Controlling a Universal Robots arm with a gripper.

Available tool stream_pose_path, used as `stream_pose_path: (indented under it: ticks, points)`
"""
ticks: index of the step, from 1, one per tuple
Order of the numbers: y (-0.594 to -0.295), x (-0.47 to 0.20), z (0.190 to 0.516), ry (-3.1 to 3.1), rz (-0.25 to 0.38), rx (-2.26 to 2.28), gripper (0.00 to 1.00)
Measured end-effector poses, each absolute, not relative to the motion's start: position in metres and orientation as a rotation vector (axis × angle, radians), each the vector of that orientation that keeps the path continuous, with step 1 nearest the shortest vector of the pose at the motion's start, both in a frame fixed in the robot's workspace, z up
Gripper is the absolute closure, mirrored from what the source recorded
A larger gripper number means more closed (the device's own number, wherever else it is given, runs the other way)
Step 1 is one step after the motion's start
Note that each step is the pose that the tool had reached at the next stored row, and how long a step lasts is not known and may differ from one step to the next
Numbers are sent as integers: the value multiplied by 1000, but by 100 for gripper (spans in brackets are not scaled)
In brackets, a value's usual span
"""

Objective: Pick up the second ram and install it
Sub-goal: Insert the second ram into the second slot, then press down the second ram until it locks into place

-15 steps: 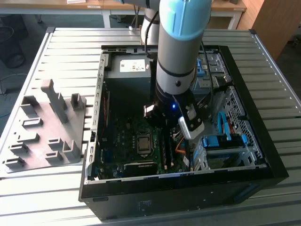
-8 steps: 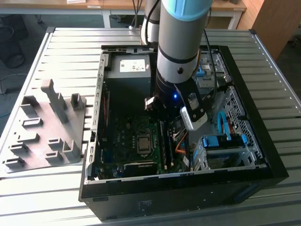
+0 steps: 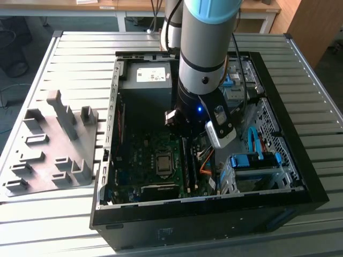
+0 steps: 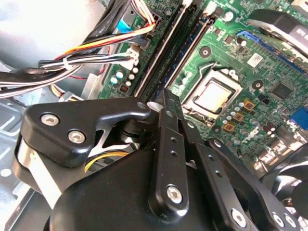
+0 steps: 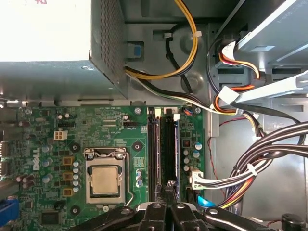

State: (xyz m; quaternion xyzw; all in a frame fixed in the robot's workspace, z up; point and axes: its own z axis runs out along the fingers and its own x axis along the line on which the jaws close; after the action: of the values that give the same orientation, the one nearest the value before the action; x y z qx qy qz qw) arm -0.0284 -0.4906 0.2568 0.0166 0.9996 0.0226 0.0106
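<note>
Reaching down into the open computer case (image 3: pixel 115 134), the arm hangs over the motherboard (image 3: pixel 139 160), hemmed by the power supply (image 3: pixel 147 80) on one side and the drive bay (image 3: pixel 257 166) on the exterior view's right. Cable bundles (image 5: pixel 255 154) crowd the sockets' outer side. The gripper (image 5: pixel 169 188) is pinched nearly closed, its fingertips (image 4: pixel 166 103) meeting on the top edge of the second ram (image 5: pixel 168 149), which stands in its socket just beside 3 other long slots (image 5: pixel 154 149). 1 processor (image 5: pixel 105 180) sits near them. 1 grey tray (image 3: pixel 51 144) rests outside, well apart.
</note>
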Motion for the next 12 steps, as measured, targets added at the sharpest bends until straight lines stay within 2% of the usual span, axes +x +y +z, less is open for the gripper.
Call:
stream_pose_path:
  ticks: [12]
  points:
    - [-490, -28, 256, 3119, 70, 52, 90]
